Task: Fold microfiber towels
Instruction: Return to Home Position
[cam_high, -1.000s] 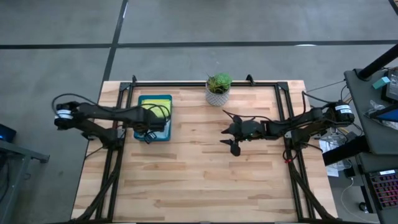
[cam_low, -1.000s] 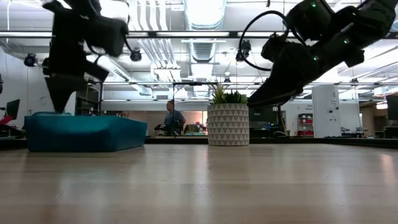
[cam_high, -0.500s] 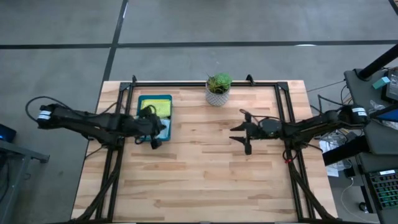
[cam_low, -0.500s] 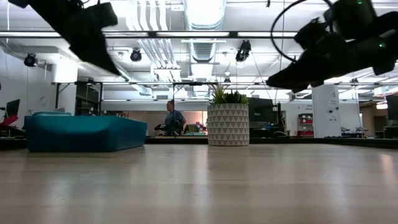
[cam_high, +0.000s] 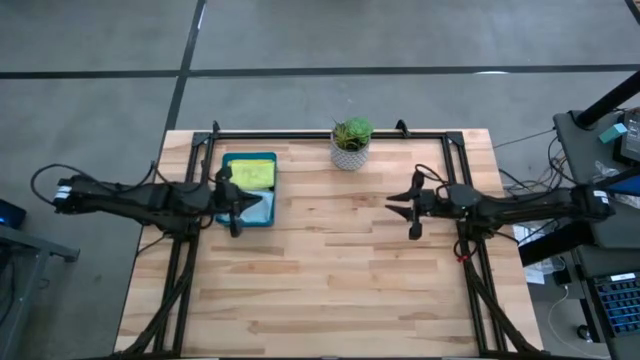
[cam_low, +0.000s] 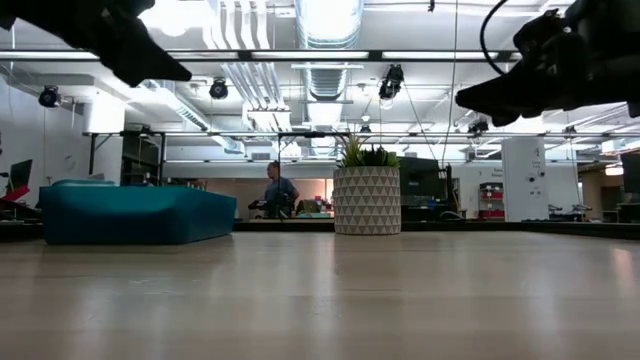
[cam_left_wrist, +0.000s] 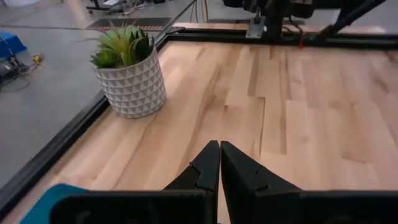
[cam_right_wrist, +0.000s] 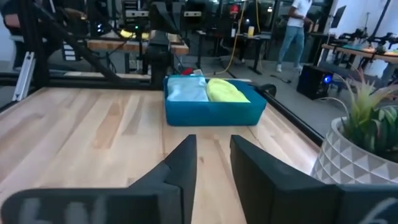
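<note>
"Jaws on the left gripper (cam_left_wrist: 219, 149) are pressing flat together with nothing between them. The right gripper (cam_right_wrist: 212, 142) is closing its fingers (cam_right_wrist: 181, 163), also carrying nothing."

"And where are the towels sitting?"

"Inside the teal tray (cam_high: 250, 156) at the left side of the table (cam_high: 330, 290), just beside the left gripper. I am counting two on top: one yellow towel (cam_high: 253, 173) and one pale teal towel (cam_high: 260, 207). Whether others are lying beneath, I cannot tell."

"Which way are they pointing?"

"The tray is running lengthwise from the plant-side edge toward the opposite edge. The yellow one is filling the end nearer the plant, its longer side seeming to lie across the tray. The pale one is taking the other end. They are touching side by side, both looking folded and puffy, the yellow one bulging above the rim."

"Anything else?"

"One potted plant (cam_high: 350, 143) is standing at the table's edge, between the two arms. The right gripper is hanging above bare wood, well apart from the tray. One person (cam_low: 277, 190) is standing in the room behind."
</note>
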